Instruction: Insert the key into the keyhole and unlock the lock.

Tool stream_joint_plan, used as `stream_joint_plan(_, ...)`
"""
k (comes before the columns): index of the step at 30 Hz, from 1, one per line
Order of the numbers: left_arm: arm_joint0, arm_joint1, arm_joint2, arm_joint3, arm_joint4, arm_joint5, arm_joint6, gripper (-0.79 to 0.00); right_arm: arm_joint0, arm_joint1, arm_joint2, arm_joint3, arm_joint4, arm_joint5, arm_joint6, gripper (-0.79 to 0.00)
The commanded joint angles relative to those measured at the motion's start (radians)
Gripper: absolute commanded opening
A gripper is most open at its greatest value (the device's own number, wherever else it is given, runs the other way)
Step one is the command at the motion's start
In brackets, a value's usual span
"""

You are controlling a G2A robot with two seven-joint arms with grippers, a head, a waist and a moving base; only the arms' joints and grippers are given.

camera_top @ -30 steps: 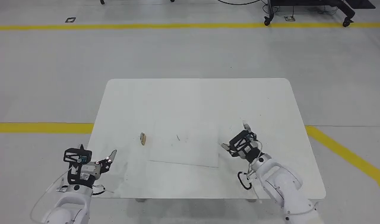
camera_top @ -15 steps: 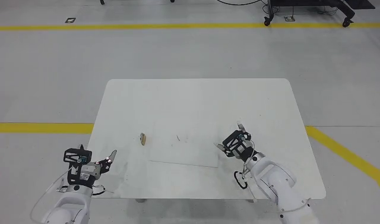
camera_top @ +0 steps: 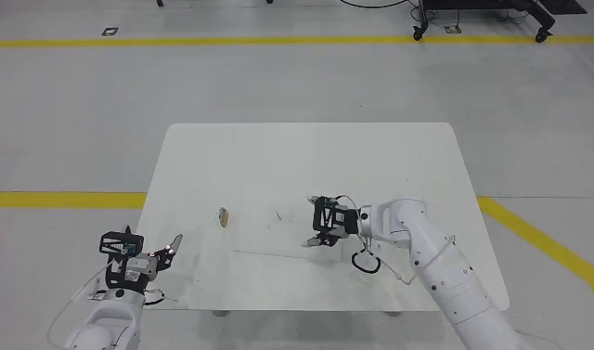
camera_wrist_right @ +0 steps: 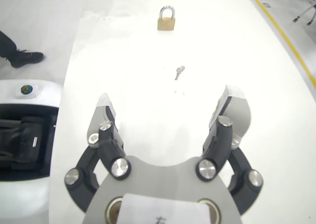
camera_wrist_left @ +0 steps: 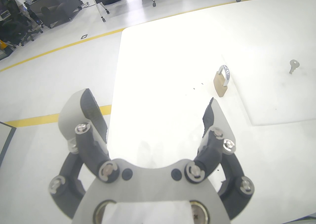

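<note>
A small brass padlock (camera_top: 223, 217) with a silver shackle lies on the white table (camera_top: 390, 155), left of centre. A small silver key (camera_top: 278, 215) lies to its right on a thin white sheet (camera_top: 292, 243). My right gripper (camera_top: 309, 223) is open just right of the key, well above the sheet, pointing at the key (camera_wrist_right: 179, 72) and the padlock (camera_wrist_right: 166, 21) beyond it. My left gripper (camera_top: 153, 240) hangs open and empty off the table's front left corner. From there the padlock (camera_wrist_left: 221, 82) is ahead and the key (camera_wrist_left: 293, 65) farther off.
The sheet's edge (camera_wrist_left: 249, 116) runs just past the padlock. The table's front edge (camera_top: 306, 308) is close behind both arms. A black cable loop (camera_top: 362, 262) hangs from the right arm. Yellow floor lines (camera_top: 278, 41) and wheeled carts (camera_top: 483, 6) are well away.
The right arm has swung from the table's front right to the middle and now points at the key, fingers still open. The left arm, padlock and key have stayed put.
</note>
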Motion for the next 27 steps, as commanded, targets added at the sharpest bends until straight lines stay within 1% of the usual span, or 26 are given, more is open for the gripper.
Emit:
stream_joint_plan(1,0.000,0.000,0.000,0.000,0.000,0.000,0.000,0.000,0.074,-0.015,-0.085,0.079,0.071,0.002,0.011,-0.296)
stream_joint_plan(2,0.000,0.000,0.000,0.000,0.000,0.000,0.000,0.000,0.106,-0.022,-0.110,0.117,0.102,0.002,0.016,-0.363)
stream_joint_plan(3,0.000,0.000,0.000,0.000,0.000,0.000,0.000,0.000,0.135,-0.030,-0.131,0.155,0.129,0.002,0.023,-0.376)
stream_joint_plan(7,0.000,0.000,0.000,0.000,0.000,0.000,0.000,0.000,0.223,-0.072,-0.204,0.282,0.192,0.010,0.056,-0.289)
stream_joint_plan(10,0.000,0.000,0.000,0.000,0.000,0.000,0.000,0.000,0.262,-0.108,-0.259,0.348,0.216,0.063,0.087,-0.296)
stream_joint_plan(11,0.000,0.000,0.000,0.000,0.000,0.000,0.000,0.000,0.274,-0.120,-0.277,0.364,0.230,0.059,0.097,-0.286)
stream_joint_plan(15,0.000,0.000,0.000,0.000,0.000,0.000,0.000,0.000,0.313,-0.165,-0.335,0.429,0.264,0.073,0.115,-0.326)
stream_joint_plan(17,0.000,0.000,0.000,0.000,0.000,0.000,0.000,0.000,0.328,-0.185,-0.354,0.461,0.274,0.088,0.109,-0.314)
stream_joint_plan(20,0.000,0.000,0.000,0.000,0.000,0.000,0.000,0.000,0.346,-0.212,-0.379,0.508,0.272,0.138,0.097,-0.308)
stream_joint_plan(23,0.000,0.000,0.000,0.000,0.000,0.000,0.000,0.000,0.362,-0.238,-0.401,0.551,0.275,0.145,0.090,-0.339)
stream_joint_plan(24,0.000,0.000,0.000,0.000,0.000,0.000,0.000,0.000,0.368,-0.245,-0.408,0.565,0.275,0.146,0.089,-0.379)
stream_joint_plan(26,0.000,0.000,0.000,0.000,0.000,0.000,0.000,0.000,0.378,-0.260,-0.419,0.590,0.275,0.149,0.083,-0.422)
stream_joint_plan(27,0.000,0.000,0.000,0.000,0.000,0.000,0.000,0.000,0.383,-0.267,-0.424,0.602,0.274,0.148,0.080,-0.468)
